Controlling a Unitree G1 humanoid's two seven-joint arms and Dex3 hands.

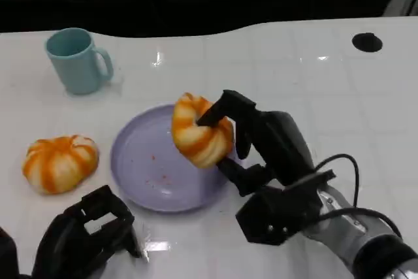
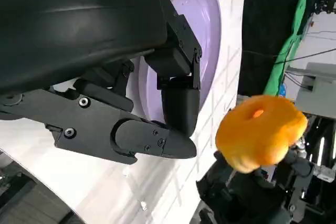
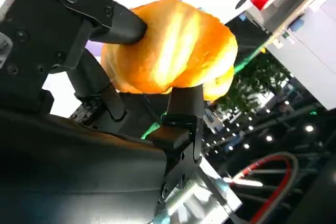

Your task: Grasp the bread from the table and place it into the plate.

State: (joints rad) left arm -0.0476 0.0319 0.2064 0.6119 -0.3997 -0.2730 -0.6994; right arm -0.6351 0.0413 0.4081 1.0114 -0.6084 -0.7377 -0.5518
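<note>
Halfway done, I'd say. Left hand (image 1: 85, 236) sits at the lower left with fingers closed, holding nothing. Mid-frame, the right hand (image 1: 251, 145) grips the bread (image 1: 199, 132) above the plate (image 1: 140, 161); lowering and letting go remain. Second bun (image 1: 59, 163) waits at left.

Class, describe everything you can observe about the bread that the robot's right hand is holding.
The held bread is a round, ring-like bun, orange with pale cream stripes and a dimple in its middle, glossy like a toy. The right hand pinches it between black fingers on opposite sides, tilted on edge. In the head view it lies over the right side of the purple plate, apparently lifted clear of it.
</note>
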